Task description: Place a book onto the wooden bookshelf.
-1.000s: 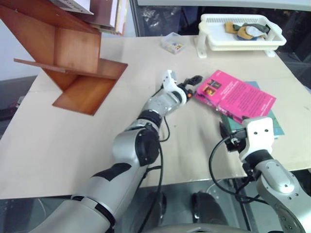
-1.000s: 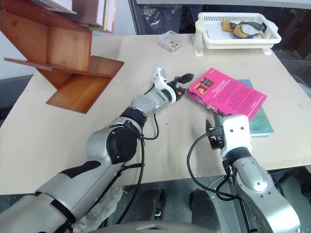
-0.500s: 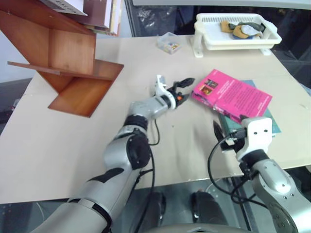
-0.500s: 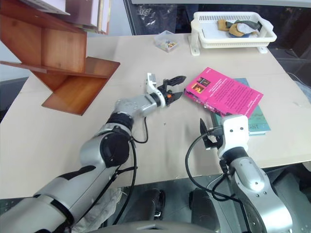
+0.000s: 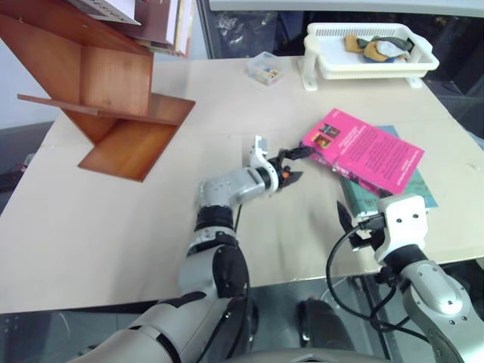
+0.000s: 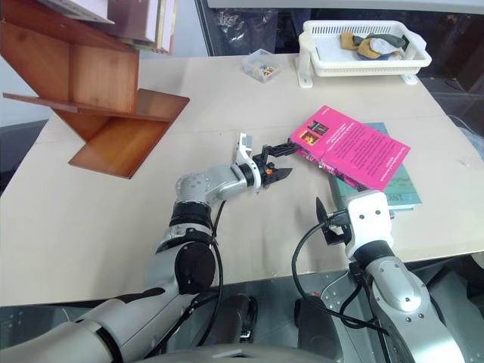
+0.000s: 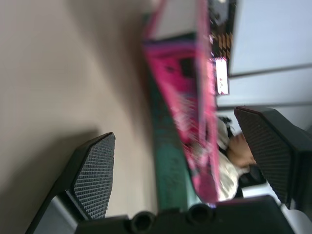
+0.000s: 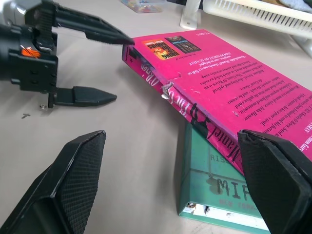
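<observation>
The book, a thick pink paperback, lies flat on the table, resting partly on a teal book so its near-left corner overhangs a little. Looks stiff enough as a closed block but the cover is soft card and probably glossy, so it could slip; medium weight, not fragile, though pages may fan open if lifted by one cover only. Best hold, as I judge it: pinch across the full thickness at the spine edge or the raised corner, where the teal book gives clearance under it. Nearest the book on the close side, the right gripper hovers with fingers spread wide, holding nothing, book between and beyond its pads. Left of the book, the left gripper is also released and empty, upper finger tip touching or just at the book's corner, lower finger near the table; can't tell if it actually contacts. Writing: mostly dark text lines on the pink cover, too small to read; spine lettering unreadable; teal book shows large letters "MI" plus more cut off. Beyond the book, a small clear box and a white basket with cloth bits. Far left of the book, well apart, the wooden shelf, slanted boards, other books on top.
</observation>
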`<move>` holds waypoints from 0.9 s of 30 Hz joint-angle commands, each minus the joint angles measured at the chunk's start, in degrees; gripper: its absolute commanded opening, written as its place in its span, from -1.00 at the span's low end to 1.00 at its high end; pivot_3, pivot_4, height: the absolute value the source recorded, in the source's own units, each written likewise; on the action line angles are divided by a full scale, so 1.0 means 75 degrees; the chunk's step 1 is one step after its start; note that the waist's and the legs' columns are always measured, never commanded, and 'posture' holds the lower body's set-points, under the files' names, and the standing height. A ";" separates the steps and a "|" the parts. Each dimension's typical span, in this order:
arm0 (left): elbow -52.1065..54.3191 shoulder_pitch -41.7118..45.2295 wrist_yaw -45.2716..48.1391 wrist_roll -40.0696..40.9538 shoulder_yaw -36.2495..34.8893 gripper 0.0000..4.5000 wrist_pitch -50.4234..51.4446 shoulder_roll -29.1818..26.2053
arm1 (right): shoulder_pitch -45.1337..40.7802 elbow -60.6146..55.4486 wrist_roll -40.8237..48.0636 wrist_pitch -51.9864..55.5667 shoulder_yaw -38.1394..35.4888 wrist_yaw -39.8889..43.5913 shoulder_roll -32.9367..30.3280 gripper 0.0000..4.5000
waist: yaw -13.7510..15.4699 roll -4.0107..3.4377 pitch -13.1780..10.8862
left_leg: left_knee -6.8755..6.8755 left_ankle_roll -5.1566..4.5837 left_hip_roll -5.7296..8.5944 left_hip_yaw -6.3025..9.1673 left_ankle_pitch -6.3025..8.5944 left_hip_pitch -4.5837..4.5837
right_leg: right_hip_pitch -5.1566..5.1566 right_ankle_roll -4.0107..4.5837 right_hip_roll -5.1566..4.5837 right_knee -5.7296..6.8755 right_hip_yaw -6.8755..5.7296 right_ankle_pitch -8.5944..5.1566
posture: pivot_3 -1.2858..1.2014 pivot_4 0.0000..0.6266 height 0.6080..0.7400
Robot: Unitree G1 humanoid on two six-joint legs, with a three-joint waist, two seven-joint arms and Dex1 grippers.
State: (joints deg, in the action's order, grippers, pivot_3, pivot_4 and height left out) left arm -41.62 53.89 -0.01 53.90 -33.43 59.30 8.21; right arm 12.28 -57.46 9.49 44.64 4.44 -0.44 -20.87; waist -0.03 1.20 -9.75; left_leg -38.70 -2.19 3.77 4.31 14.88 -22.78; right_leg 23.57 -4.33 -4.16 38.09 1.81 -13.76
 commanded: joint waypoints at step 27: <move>-0.2964 0.2408 0.0938 0.0225 0.0950 0.77 -0.2750 0.1496 | -0.0382 -0.0339 -0.0545 0.0215 0.0186 0.0011 0.0248 1.00 | 0.0099 -0.0010 0.0059 | 0.0009 -0.0002 0.0003 0.0008 0.0000 -0.0005 | -0.0005 0.0000 0.0003 -0.0016 -0.0012 -0.0001 | 0.03 -0.52 1.00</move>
State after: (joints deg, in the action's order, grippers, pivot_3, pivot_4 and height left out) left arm -62.62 67.63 5.45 55.29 -25.46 39.89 9.02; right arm 9.97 -57.50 6.04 46.15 5.86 -0.41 -19.22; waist 0.71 1.12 -9.31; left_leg -38.62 -2.20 3.80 4.37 14.88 -22.82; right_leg 23.54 -4.33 -4.14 37.96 1.72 -13.76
